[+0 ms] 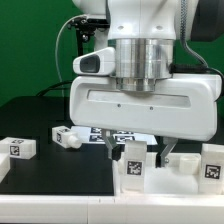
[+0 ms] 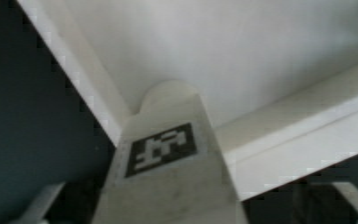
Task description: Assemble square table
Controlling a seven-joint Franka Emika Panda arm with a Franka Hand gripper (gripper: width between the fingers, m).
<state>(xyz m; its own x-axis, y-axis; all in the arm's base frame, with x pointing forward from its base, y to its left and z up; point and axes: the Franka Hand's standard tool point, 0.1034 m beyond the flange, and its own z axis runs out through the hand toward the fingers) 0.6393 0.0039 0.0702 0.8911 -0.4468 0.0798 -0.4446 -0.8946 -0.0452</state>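
My gripper (image 1: 138,150) hangs low over the front of the table, open, with one finger on each side of an upright white leg (image 1: 133,162) that bears a tag. In the wrist view the same leg (image 2: 158,150) runs between my fingertips (image 2: 345,196) with a dark gap on each side, so my gripper (image 2: 194,208) is not touching it. The white tabletop (image 2: 247,60) lies just beyond the leg and shows as a white slab (image 1: 165,185) at the front in the exterior view. One more leg stands by it on the right.
Two loose white legs lie on the dark table at the exterior view's left, one far left (image 1: 18,147) and one nearer the middle (image 1: 68,136). A flat tagged sheet, the marker board (image 1: 125,136), lies behind my fingers. A green wall stands at the back.
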